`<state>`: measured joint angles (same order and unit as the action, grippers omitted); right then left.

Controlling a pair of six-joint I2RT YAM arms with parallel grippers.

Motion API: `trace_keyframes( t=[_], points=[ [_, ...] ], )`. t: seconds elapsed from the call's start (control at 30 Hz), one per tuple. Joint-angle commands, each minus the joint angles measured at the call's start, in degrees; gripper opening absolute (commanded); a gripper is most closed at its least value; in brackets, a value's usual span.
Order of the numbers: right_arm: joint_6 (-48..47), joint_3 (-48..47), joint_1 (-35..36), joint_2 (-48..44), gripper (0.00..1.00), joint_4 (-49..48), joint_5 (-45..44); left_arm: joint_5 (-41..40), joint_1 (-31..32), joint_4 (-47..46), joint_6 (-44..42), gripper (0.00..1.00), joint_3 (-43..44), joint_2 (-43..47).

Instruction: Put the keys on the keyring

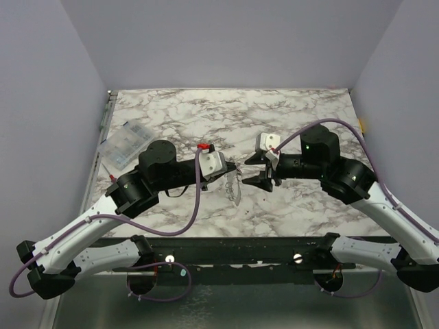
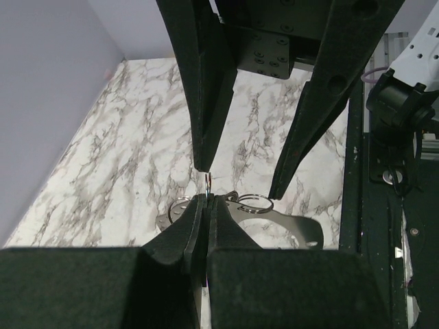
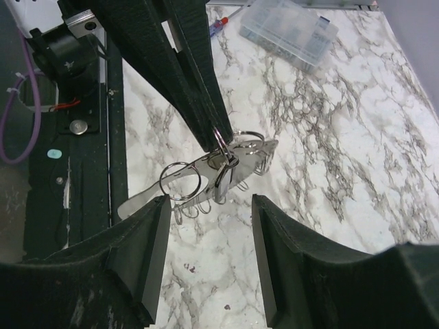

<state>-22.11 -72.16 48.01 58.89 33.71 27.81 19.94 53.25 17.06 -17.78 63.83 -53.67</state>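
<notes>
Grippers: we count two, both black, wedge-shaped and two-fingered. The left gripper (image 1: 230, 171) and the right gripper (image 1: 256, 179) meet tip to tip near the middle of the bench.
Hoops: we count three larger ones and several small ones. The thin silvery wire keyring (image 3: 221, 171) shows edge-on, and two more round wire hoops (image 3: 180, 162) sit one on each side of it.
Plate: we see one long flat silvery metal plate (image 3: 144, 200) running under the hoops. We cannot tell whether the hoops are threaded through it.
Box: we see one clear rectangular plastic box (image 1: 125, 145) with small compartments. It sits at the far left of the bench, well apart from the cluster.
Bench: one white bench (image 1: 295, 113) with a grey-veined marble pattern and a smooth, flat top.
Textures: the gripper fingers are matt and slightly grainy. The hoops and plate are polished and catch the light.
Left gripper state: it is clenched, with its two fingers pressed flat together on the rim of the keyring.
Right gripper state: it is released, with its fingers spread wide and nothing between them.
Keyring and left gripper: the keyring is pinched at the very fingertips and reaches from there into the cluster of hoops and plate.
Keyring and right gripper: the keyring lies just ahead of the spread fingertips, in line with the gap between them, and does not touch either finger.
</notes>
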Motion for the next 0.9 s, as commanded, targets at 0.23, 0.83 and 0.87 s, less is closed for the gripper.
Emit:
trace_keyframes(
  t=[0.23, 0.83, 0.87],
  points=[
    [0.65, 1.76, 0.33, 1.96, 0.57, -7.68, 2.27, 0.89, -0.08, -6.59, 3.59, 0.00, -2.19, 2.25],
    [2.02, 5.61, 0.33, 1.14, 0.01, -10.98, 0.84, -0.44, -0.06, -9.21, 4.94, 0.00, -3.28, 3.29],
    [2.18, 6.01, 0.33, 0.68, 0.01, -11.14, 0.43, -0.58, -0.03, -9.23, 4.95, 0.00, -3.34, 3.35]
  ],
)
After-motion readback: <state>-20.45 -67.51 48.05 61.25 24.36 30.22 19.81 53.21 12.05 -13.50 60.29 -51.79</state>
